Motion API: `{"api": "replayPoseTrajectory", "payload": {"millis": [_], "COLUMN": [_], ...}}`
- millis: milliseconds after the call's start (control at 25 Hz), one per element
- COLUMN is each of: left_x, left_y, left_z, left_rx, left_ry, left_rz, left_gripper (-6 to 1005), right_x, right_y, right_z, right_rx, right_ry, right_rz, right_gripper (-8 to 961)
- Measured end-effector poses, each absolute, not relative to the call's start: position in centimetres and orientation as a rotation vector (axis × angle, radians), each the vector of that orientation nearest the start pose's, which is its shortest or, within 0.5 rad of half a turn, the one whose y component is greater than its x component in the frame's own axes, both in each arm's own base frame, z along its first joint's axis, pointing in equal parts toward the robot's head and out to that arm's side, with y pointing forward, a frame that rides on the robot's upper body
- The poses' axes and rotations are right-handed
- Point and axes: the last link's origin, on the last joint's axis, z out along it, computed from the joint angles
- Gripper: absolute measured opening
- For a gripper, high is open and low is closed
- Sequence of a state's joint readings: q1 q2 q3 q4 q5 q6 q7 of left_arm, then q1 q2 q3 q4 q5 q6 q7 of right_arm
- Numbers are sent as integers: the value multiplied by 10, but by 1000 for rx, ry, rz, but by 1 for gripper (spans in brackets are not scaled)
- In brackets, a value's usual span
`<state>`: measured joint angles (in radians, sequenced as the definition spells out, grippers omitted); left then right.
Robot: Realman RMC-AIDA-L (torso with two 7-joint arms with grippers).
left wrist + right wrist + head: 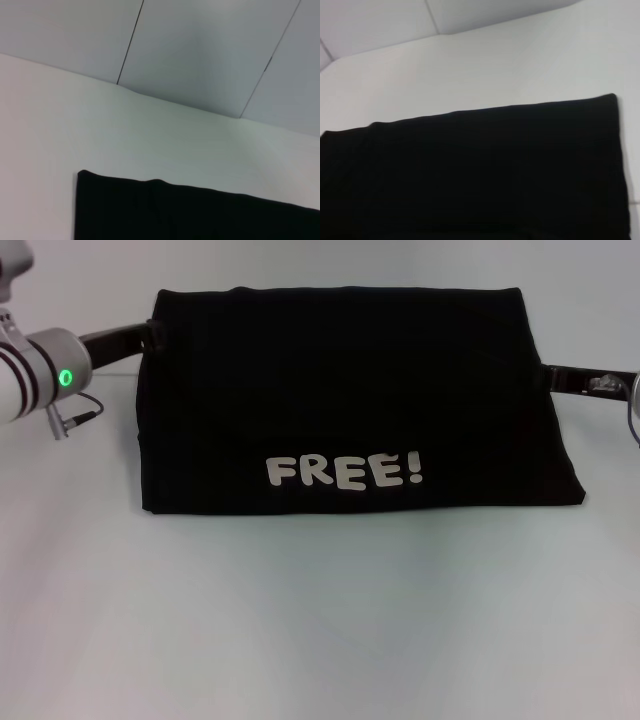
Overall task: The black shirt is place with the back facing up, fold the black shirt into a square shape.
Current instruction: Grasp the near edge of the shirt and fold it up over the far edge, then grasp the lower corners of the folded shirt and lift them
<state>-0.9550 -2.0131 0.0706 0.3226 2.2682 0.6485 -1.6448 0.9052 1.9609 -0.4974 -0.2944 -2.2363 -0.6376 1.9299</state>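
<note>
- The black shirt lies mid-surface in front of me, already folded into a wide rectangle, with white "FREE!" lettering near its front edge.
- By my judgement the lengthwise folds are done; it is broader than deep, so a side-to-side fold remains to reach a square.
- My left end effector sits at the shirt's far left corner, my right end effector at its right edge; I cannot tell whether either is spread or pinching cloth.
- The white surface around holds nothing else that I can see, so nothing blocks the fold.
</note>
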Motion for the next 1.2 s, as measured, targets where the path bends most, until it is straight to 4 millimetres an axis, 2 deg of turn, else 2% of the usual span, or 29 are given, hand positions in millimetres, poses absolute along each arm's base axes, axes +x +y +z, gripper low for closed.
{"api": "replayPoseTrajectory", "payload": {"millis": [200, 360, 520, 760, 800, 920, 1120, 1200], "left_x": [-254, -252, -250, -253, -254, -263, -283, -291], "left_y": [484, 484, 485, 482, 479, 460, 424, 413], "left_z": [24, 20, 18, 36, 40, 48, 52, 48], "left_rx": [-1861, -1908, -1930, -1932, -1951, -2028, -2114, -2129], "left_ry": [-1113, -1055, -1014, -983, -984, -1007, -1107, -1156], "left_rz": [-567, -520, -473, -509, -530, -568, -551, -508], "left_gripper": [42, 153, 263, 463, 512, 659, 843, 910], "right_x": [276, 276, 275, 270, 270, 271, 283, 290], "right_y": [472, 471, 472, 468, 465, 453, 426, 415], "right_z": [19, 18, 23, 39, 41, 50, 64, 67], "right_rx": [-1912, -1915, -1888, -1891, -1918, -2005, -2119, -2140], "right_ry": [1247, 1242, 1202, 1139, 1143, 1169, 1285, 1342], "right_rz": [395, 397, 433, 593, 625, 696, 751, 747], "right_gripper": [35, 35, 169, 405, 445, 664, 888, 893]}}
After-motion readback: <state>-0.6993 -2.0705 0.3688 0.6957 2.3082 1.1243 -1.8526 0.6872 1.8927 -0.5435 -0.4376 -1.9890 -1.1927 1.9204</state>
